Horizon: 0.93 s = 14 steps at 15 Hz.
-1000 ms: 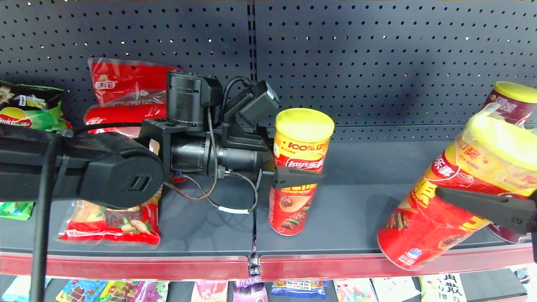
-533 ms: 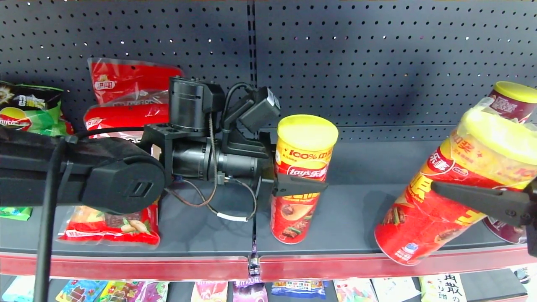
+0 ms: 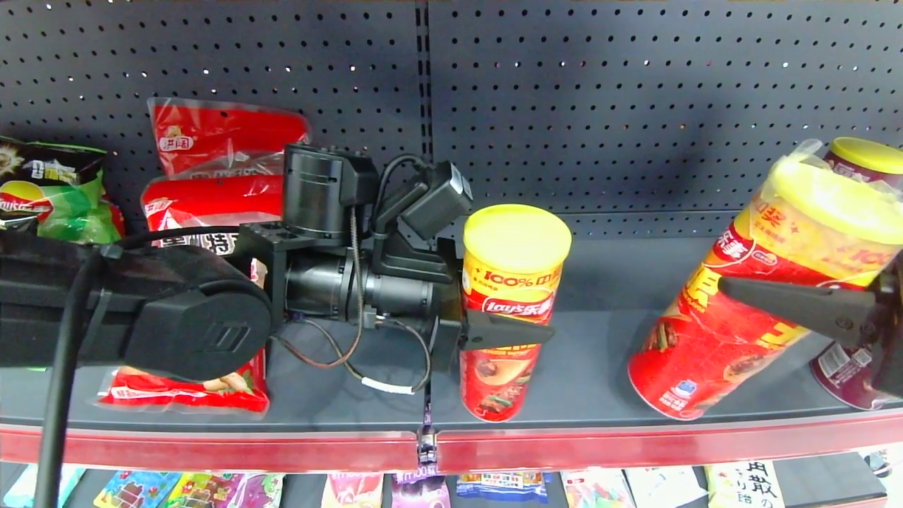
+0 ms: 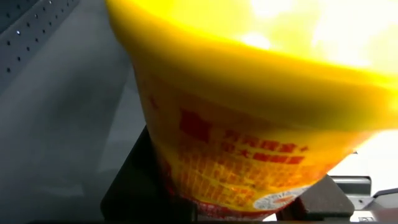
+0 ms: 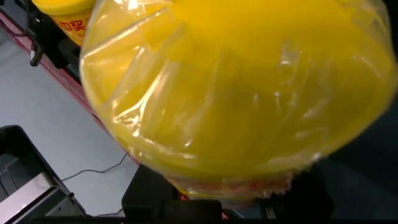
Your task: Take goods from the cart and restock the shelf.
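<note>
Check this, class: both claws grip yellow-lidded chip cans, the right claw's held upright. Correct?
No. The right claw holds its larger can tilted, not upright, per the head view. The left claw grips the smaller can; both lids are yellow.

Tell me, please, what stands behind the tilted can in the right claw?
A darker can with a yellow lid stands behind the tilted can; the right claw and that can cover its middle.

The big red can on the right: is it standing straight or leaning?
Leaning. The big red can slants, yellow lid well right of its base; the smaller can stands upright.
</note>
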{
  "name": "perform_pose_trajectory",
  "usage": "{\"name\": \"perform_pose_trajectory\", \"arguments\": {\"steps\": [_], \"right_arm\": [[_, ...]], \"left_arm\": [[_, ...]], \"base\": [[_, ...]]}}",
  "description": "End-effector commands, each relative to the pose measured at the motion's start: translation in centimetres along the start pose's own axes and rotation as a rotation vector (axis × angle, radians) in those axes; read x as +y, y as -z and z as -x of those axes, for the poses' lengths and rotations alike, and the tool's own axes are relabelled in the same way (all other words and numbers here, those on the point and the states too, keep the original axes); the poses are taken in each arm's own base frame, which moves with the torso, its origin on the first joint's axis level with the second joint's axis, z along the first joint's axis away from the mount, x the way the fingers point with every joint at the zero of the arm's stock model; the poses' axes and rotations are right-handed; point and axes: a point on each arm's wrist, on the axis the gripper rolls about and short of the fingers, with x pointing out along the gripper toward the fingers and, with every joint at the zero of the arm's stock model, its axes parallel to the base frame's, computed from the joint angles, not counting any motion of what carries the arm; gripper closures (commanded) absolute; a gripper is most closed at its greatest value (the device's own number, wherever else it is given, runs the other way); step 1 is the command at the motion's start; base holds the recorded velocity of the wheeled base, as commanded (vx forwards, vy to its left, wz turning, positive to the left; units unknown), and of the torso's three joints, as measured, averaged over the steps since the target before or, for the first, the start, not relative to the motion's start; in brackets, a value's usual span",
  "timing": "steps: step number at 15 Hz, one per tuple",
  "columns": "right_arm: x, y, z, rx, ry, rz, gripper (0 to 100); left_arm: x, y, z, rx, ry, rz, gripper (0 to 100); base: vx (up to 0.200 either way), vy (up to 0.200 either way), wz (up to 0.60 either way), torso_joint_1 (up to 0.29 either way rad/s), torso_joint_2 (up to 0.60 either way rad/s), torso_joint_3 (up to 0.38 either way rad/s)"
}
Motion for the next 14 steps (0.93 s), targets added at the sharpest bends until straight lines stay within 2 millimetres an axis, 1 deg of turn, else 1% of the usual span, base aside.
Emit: {"name": "perform_pose_trajectory", "arguments": {"steps": [1,4,9,13,14], "right_arm": [[-0.3,-0.1,-0.7,0.014,0.002,-0.005,100],[-0.4,0.0,-0.9,0.022,0.002,-0.007,100],[-0.4,-0.3,-1.1,0.019,0.002,-0.006,100],[-0.5,-0.4,-1.2,0.016,0.002,-0.005,100],[-0.5,-0.3,-1.3,0.02,0.002,-0.007,100]], "left_arm": [[-0.2,-0.1,0.2,-0.001,-0.001,0.009,100],[-0.5,-0.6,0.4,-0.01,0.001,0.036,100],[-0.7,0.3,0.4,0.012,0.001,0.053,100],[-0.4,0.5,0.2,-0.01,-0.007,0.025,100],[0.1,0.6,-0.3,-0.034,-0.014,-0.005,100]], "base": [[0.0,0.0,0.0,0.0,0.0,0.0],[0.0,0.0,0.0,0.0,0.0,0.0],[0.0,0.0,0.0,0.0,0.0,0.0],[0.0,0.0,0.0,0.0,0.0,0.0],[0.0,0.0,0.0,0.0,0.0,0.0]]}}
